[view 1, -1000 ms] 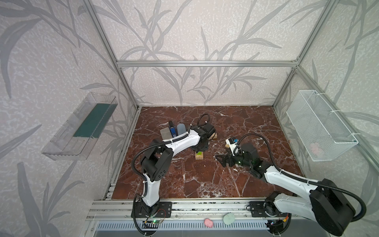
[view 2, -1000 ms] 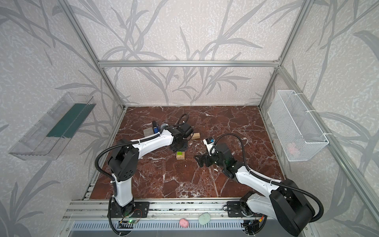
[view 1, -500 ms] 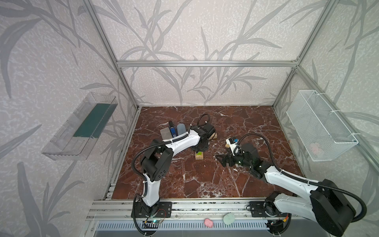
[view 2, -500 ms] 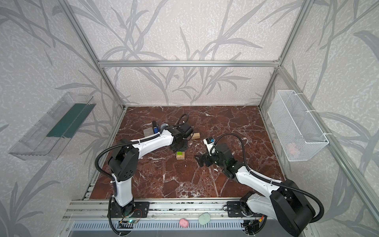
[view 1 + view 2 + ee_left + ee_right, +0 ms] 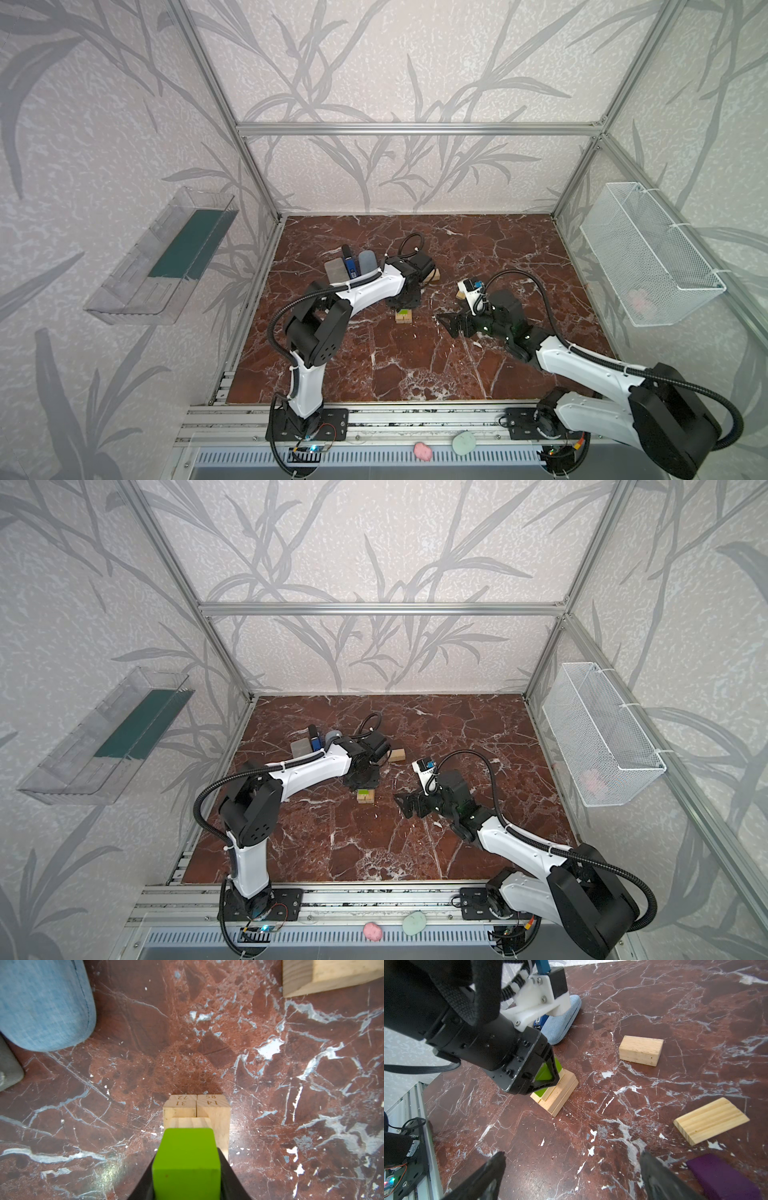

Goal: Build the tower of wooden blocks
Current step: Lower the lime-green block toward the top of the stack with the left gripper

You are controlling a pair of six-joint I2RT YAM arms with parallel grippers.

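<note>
1. Four tan blocks (image 5: 216, 1120) lie two by two in two layers at the bottom of the tower (image 5: 403, 318) (image 5: 365, 796) (image 5: 560, 1093).
2. It stands near the middle of the red-brown surface (image 5: 415, 365), a little to the left.
3. On top of it lies the green block (image 5: 186, 1169) (image 5: 538, 1093).
4. From above, the left end effector (image 5: 187, 1153) reaches down over the green block. Its two fingers (image 5: 550, 1076) sit loose at both sides, so it has let go of the block.
5. Off to the right, the right end effector (image 5: 573, 1156) (image 5: 446, 326) is well above the surface. Its fingers are spread wide and nothing is between them.
6. A loose tan block (image 5: 641, 1050) (image 5: 435, 274) lies flat behind the tower.
7. A slanted tan block (image 5: 710, 1120) and a purple block (image 5: 724, 1176) lie near the right end effector.
8. A blue case (image 5: 41, 1001) (image 5: 367, 261) and a grey case (image 5: 336, 270) lie side by side behind the tower, to the left.
</note>
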